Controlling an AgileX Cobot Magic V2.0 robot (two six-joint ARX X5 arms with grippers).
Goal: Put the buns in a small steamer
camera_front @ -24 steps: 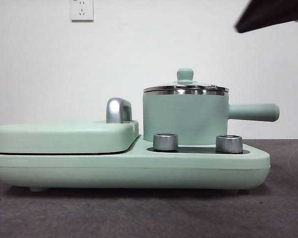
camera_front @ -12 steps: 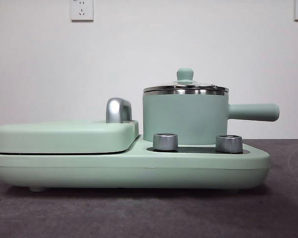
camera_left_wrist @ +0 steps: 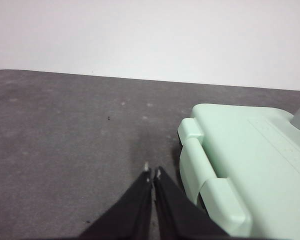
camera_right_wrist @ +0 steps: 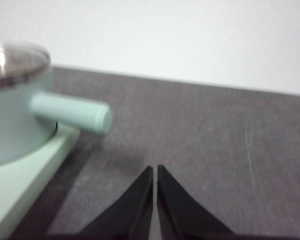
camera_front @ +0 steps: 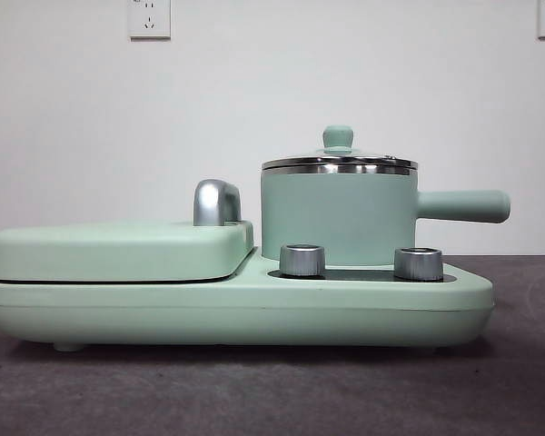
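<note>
The small steamer (camera_front: 338, 214) is a mint-green pot with a steel rim, a green-knobbed glass lid (camera_front: 339, 138) on top and a straight side handle (camera_front: 463, 205). It stands on the right half of a green cooker base (camera_front: 236, 309). It also shows in the right wrist view (camera_right_wrist: 12, 107). No buns are in view. My left gripper (camera_left_wrist: 152, 174) is shut and empty over the table beside the griddle end. My right gripper (camera_right_wrist: 155, 170) is shut and empty over the table beside the steamer's handle (camera_right_wrist: 70, 113). Neither arm shows in the front view.
A flat green lidded griddle (camera_front: 118, 250) with a chrome handle (camera_front: 216, 202) fills the base's left half; it also shows in the left wrist view (camera_left_wrist: 245, 165). Two steel knobs (camera_front: 302, 260) (camera_front: 419, 263) sit at the front. The table (camera_front: 272, 391) is dark grey.
A dark arm at the front view's top right corner has moved out of view. The steamer and cooker have not moved.
</note>
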